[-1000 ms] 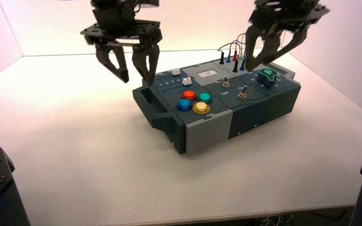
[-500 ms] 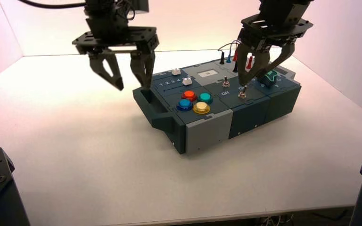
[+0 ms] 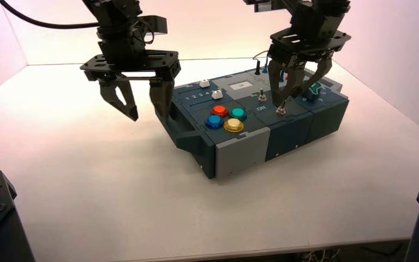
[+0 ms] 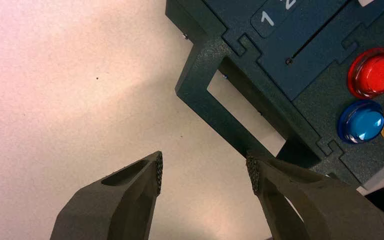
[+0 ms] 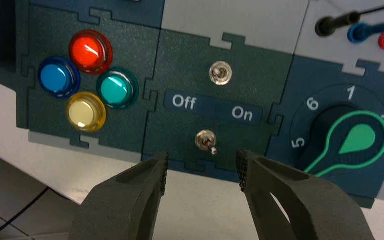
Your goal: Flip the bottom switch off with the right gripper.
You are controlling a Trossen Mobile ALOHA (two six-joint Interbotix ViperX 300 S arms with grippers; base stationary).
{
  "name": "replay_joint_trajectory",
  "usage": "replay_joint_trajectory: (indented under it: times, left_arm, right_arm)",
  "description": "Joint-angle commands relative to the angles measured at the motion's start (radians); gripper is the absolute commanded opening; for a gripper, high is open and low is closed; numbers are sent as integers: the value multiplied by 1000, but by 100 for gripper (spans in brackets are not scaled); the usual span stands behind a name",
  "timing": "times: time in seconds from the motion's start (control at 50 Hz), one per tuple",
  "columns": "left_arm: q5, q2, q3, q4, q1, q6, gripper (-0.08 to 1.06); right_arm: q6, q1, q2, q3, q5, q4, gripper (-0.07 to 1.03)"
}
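High view: the right gripper (image 3: 288,101) is seen lowered over the switch panel of the box (image 3: 240,155), its fingers spread wide, with one tip just beside the bottom switch (image 3: 280,110). A second ago it was hanging higher and farther back, near the wires (image 3: 259,53) and the green knob (image 3: 312,87); half a second ago it was already descending toward the toggle. From this approach it is judged that the reaching phase is nearly done and that the push itself has not yet been made. The left gripper (image 3: 146,112) has meanwhile been brought lower and outward, beside the box's handle end, open and idle.

Left wrist view: the left gripper's textured fingertips (image 4: 156,167) are shown apart over the white table (image 4: 55,75), with the dark cut-out handle (image 4: 240,107) ahead of them. The glossy red button (image 4: 374,72) and blue button (image 4: 361,121) lie beyond, domed and reflective.

Right wrist view: the bottom switch (image 5: 206,141) is found just ahead of the gap between the wide-spread fingers, nearer the finger on the knob's side. It is a small silver lever on a hex-nut base, and it appears tilted toward the fingers and slightly to the "On" side, so the flip is judged still to be made. The fingers are matte, curved and hollowed, with knurled pads (image 5: 162,167). A second toggle (image 5: 220,73) stands farther ahead, beyond the Off/On label (image 5: 212,107). The panel surface is dark and finely speckled, joined by puzzle-like seams.
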Motion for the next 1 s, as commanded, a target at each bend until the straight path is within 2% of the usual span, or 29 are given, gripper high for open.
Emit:
replay_joint_trajectory:
  times: [0.02,0.2,0.3,0.52,0.54,0.62,0.9,1.0]
  left_arm:
    - [-41,67,-20,3,3,-2,88]
    - [-29,91,-48,-2,-20,-6,88]
    - [-31,69,-46,-2,-44,-12,88]
    - [-32,57,-40,5,-46,-14,88]
    - [-32,57,-41,5,-46,-12,88]
    - [-32,57,-41,5,-44,-12,88]
    - [-29,52,-40,5,-46,-14,88]
    - [-29,52,-41,5,-46,-12,88]
  right_arm:
    - [2,3,11,-35,-6,-8,70]
    - [2,3,26,-34,-3,-9,70]
    - [3,3,12,-35,-3,-9,70]
    - [9,0,-8,-34,-11,-9,69]
    - [9,-2,-5,-34,-11,-8,64]
    - [9,-3,2,-34,-9,-9,57]
    - [9,-2,11,-31,0,-9,56]
    - [11,0,21,-28,12,-9,53]
